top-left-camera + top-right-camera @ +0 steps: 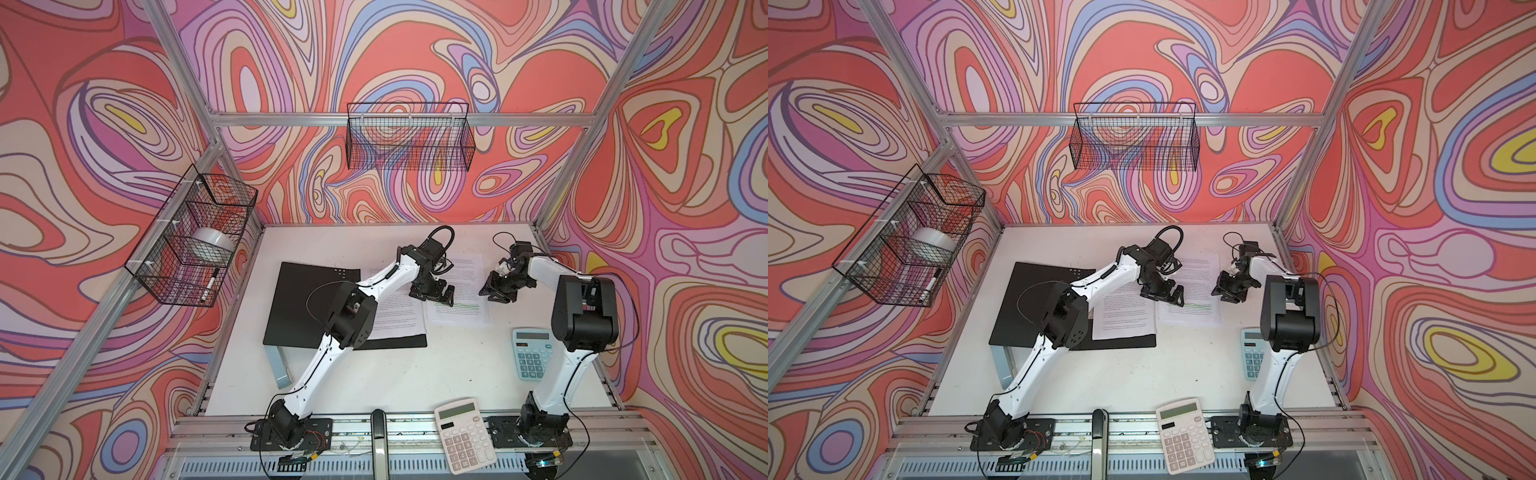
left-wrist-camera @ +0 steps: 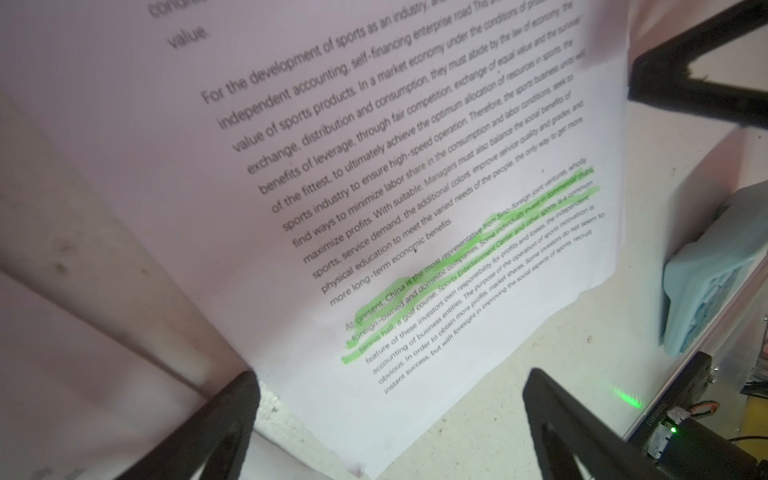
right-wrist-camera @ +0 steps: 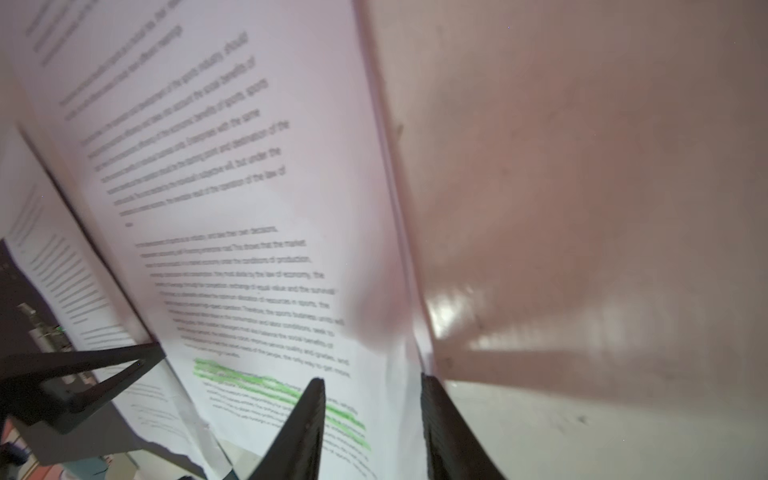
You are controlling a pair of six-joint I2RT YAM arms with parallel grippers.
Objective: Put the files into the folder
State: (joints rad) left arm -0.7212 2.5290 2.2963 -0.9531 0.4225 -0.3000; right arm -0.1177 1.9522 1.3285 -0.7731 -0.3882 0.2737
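Note:
The folder (image 1: 299,303) (image 1: 1034,299) lies open on the table, black inside up. One of the files (image 1: 399,316) (image 1: 1125,316) rests on its right half. A second sheet with green highlighted lines (image 1: 465,274) (image 1: 1196,278) (image 2: 415,187) (image 3: 249,208) lies on the table just right of the folder. My left gripper (image 1: 444,296) (image 1: 1177,296) (image 2: 392,374) hangs open over this sheet's near left corner, holding nothing. My right gripper (image 1: 496,297) (image 1: 1227,296) (image 3: 372,378) stands part open, low astride the sheet's right edge, which curls up by one finger.
A blue calculator (image 1: 532,353) (image 2: 715,266) lies at the right by the right arm. A pink calculator (image 1: 463,436) sits on the front rail. Wire baskets hang on the left wall (image 1: 195,241) and the back wall (image 1: 409,137). A metal bracket (image 1: 276,361) shows below the folder.

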